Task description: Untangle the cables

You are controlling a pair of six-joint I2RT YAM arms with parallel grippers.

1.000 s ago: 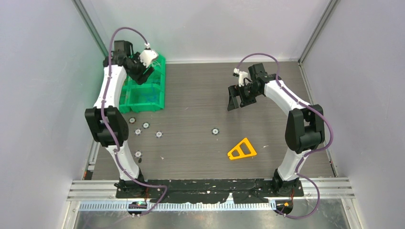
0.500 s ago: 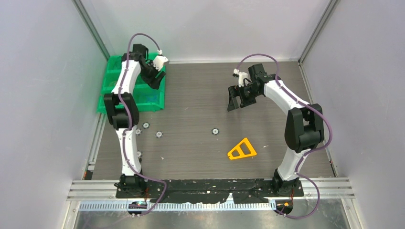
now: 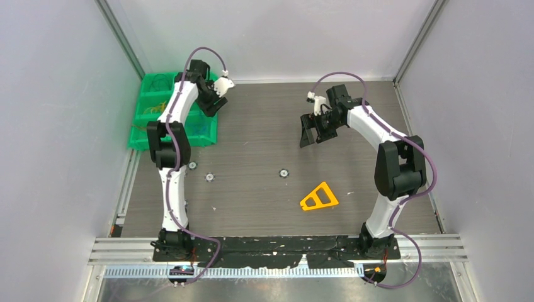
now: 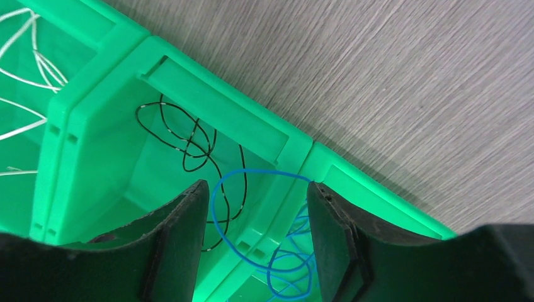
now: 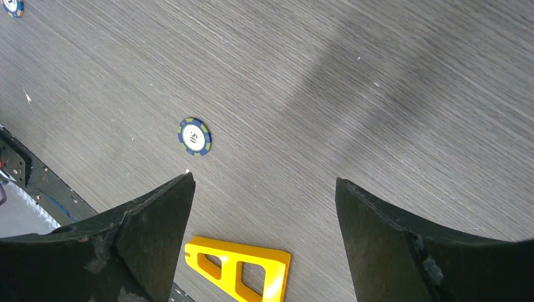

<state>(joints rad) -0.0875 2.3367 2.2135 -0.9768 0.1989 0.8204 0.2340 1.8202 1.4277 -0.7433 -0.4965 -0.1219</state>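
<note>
Straddling a blue cable (image 4: pixel 258 170) loop draped over an inner wall of the green bin (image 4: pixel 214 94) at the worktop's far-left corner, the left gripper (image 4: pixel 256 192) is spread wide. Limp and featherlight, the loop's crest looks the best pinch. The right gripper (image 5: pixel 264 185) gapes empty.

Glossy green plastic bin (image 4: pixel 220 107), thin smooth cables (image 4: pixel 252 170) — matt grey wood-grain table (image 4: pixel 409 82)

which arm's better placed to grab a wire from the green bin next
Left. The left arm is over the green bin, the blue wire showing between its open jaws. The right arm hangs mid-table, away from the bin.
</note>
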